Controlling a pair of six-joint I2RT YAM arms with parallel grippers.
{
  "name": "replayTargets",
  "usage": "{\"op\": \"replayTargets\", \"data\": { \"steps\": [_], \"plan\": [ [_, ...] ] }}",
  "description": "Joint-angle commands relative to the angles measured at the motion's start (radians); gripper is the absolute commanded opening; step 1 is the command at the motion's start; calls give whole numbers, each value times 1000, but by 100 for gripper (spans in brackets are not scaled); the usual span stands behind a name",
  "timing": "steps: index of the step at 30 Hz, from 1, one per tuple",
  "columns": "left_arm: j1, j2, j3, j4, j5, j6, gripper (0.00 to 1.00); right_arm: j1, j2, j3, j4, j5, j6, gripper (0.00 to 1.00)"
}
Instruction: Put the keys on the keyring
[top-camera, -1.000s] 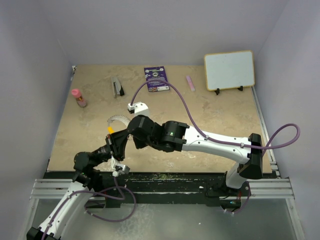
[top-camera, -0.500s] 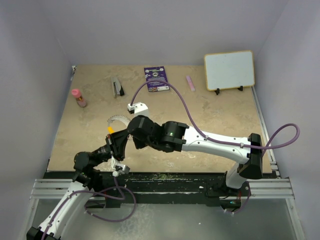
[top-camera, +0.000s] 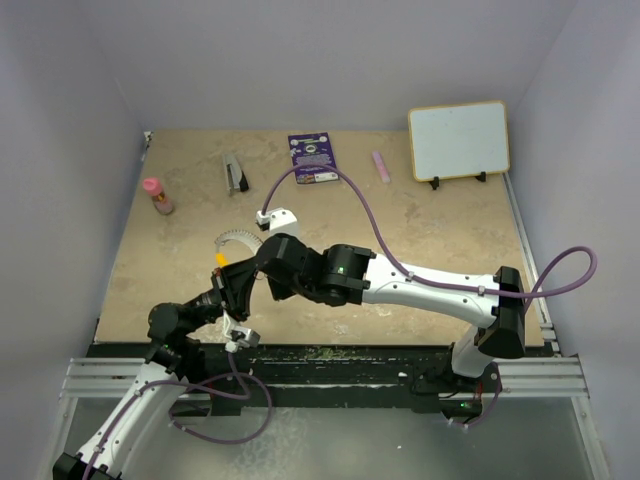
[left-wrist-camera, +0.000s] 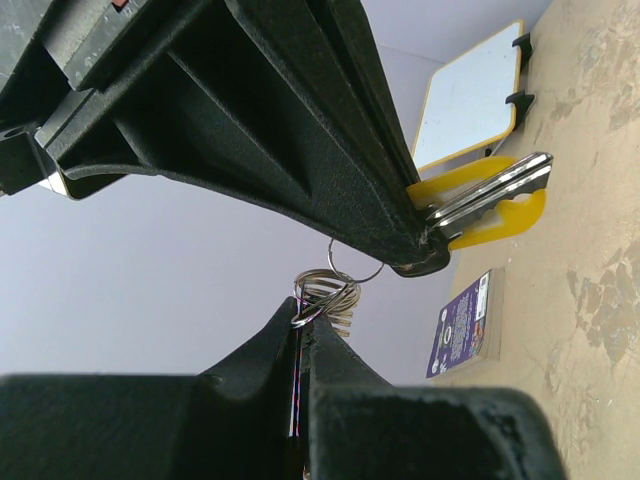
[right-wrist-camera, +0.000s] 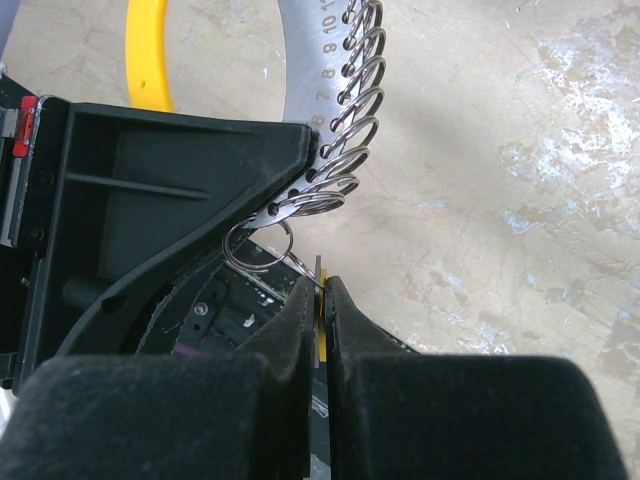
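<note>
Over the near-left of the bench (top-camera: 430, 230), hardly anything has moved: the left hand (left-wrist-camera: 305, 325) stays clamped on the keyring (left-wrist-camera: 325, 295), the right hand (right-wrist-camera: 320, 290) on the keys (left-wrist-camera: 495, 190) just beside it, so threading looks unfinished.

The table (top-camera: 430, 240) is beige, mottled with pale marble-like blotches, between lavender walls (top-camera: 60, 150). The keys (left-wrist-camera: 490, 192) are silvery with yellow heads. The keyring (right-wrist-camera: 350, 120) is silvery, its band printed with dark numerals. At the upper right of the top view a whiteboard (top-camera: 458, 140) is white with a yellow-orange frame. At upper centre a card (top-camera: 313, 160) is purple, and at upper left a bottle (top-camera: 157, 196) is pink. The cable (top-camera: 366, 212) is purple.
</note>
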Motion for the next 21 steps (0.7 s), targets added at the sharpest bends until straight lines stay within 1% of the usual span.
{"op": "replayTargets", "data": {
  "steps": [1, 14, 21],
  "plan": [
    [2, 3, 21, 66, 8, 16, 3, 7, -6, 23, 24, -7, 3, 0],
    [3, 18, 13, 62, -6, 50, 3, 24, -16, 46, 2, 9, 11, 0],
    [4, 18, 13, 63, 3, 45, 3, 31, -29, 51, -6, 34, 14, 0]
  ]
}}
